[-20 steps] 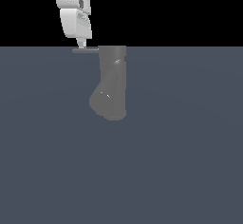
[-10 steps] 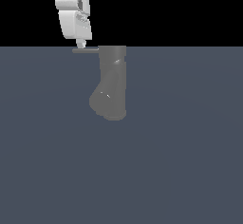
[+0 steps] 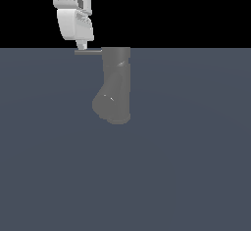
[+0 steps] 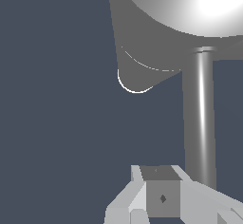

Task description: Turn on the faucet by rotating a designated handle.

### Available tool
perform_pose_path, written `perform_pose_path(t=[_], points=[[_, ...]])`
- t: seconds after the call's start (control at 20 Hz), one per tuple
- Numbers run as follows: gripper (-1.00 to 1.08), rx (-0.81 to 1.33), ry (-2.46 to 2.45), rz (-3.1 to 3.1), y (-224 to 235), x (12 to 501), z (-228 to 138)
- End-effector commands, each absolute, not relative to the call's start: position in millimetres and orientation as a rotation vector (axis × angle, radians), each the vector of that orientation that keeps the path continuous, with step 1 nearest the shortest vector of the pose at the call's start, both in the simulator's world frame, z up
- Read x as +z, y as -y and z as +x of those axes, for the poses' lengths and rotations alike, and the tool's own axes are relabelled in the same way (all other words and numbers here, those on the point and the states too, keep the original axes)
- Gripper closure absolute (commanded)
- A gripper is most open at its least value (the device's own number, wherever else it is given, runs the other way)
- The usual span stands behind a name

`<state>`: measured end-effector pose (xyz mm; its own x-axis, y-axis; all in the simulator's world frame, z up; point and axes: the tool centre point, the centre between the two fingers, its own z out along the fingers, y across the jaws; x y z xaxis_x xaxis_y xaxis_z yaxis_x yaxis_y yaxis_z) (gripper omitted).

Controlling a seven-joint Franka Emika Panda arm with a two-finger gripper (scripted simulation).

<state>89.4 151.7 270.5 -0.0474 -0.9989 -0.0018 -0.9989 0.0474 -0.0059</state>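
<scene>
There is one faucet point(image 3: 115, 85), one handle point(image 3: 88, 52) and one end effector point(image 3: 82, 45); nothing else stands in the scene. The faucet is a matte grey body, cylindrical above and swelling to a rounded lower end, standing a little toward the exterior view's left of centre on a flat, uniform slate-blue surface point(image 3: 196, 166). Behind the surface's far edge the background is plain black, with no walls or furniture visible. The handle is a thin grey rod projecting horizontally from the faucet's top toward the exterior view's left, level with that far edge. The white end effector hangs from above, its narrow tip meeting the handle near its outer end. In the wrist view the handle point(image 4: 200, 118) runs from the faucet point(image 4: 156, 33) to just beside the end effector point(image 4: 161, 197); whether its fingers are spread or pressed together cannot be told. The surface lies bare on every side of the faucet.
</scene>
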Motion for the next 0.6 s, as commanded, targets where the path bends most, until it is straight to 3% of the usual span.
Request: perform_pose_path(t=[0.0,0.55], points=[[1.08,0.001,-2.274,-2.168,-151,270,80],[1.08,0.001,-2.274,-2.168,-151,270,52]])
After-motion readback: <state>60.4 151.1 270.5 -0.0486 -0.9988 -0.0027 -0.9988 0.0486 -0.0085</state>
